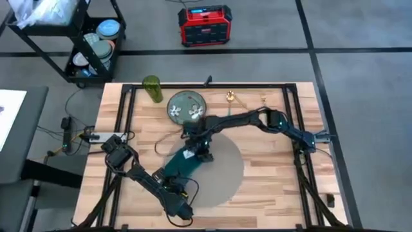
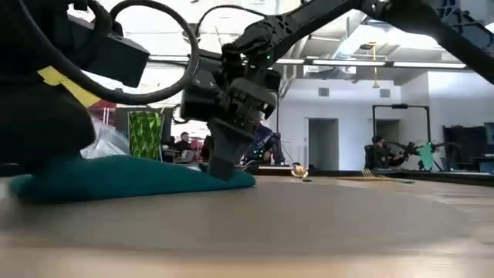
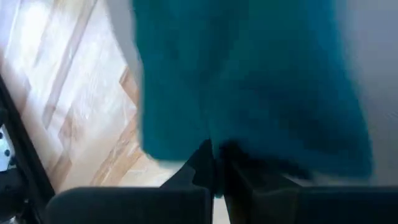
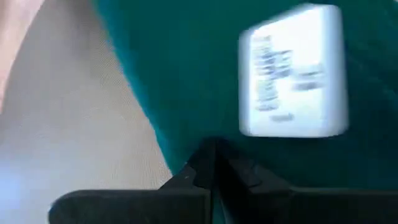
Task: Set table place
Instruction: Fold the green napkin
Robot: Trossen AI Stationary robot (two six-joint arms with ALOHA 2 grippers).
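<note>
A teal cloth napkin (image 1: pixel 182 165) lies partly on the round grey-beige placemat (image 1: pixel 222 171), its left part on the wooden table (image 1: pixel 270 116). A white label (image 4: pixel 292 71) shows on the napkin near its far end. My right gripper (image 1: pixel 196 152) stands over that far end, shut on it. My left gripper (image 1: pixel 166 178) is shut on the napkin's near left end. In the low view the napkin (image 2: pixel 123 177) lies low and flat on the mat. My left gripper pinches the napkin's near edge (image 3: pixel 214 163) between its two shut fingers; how many layers, I cannot tell. The cloth spreads away from the fingers over wood and mat. My right gripper pinches the napkin's far edge (image 4: pixel 210 144), beside the white label, between its two shut fingers. The fingers (image 2: pixel 222 164) point steeply down from above. That end (image 2: pixel 235 180) sits on the placemat.
A green patterned plate (image 1: pixel 187 106) sits just beyond the placemat, with a green cup (image 1: pixel 152 89) at the far left. Small gold items (image 1: pixel 230 98) lie near the far edge. A black cart (image 1: pixel 90 38) stands off the table's far left corner.
</note>
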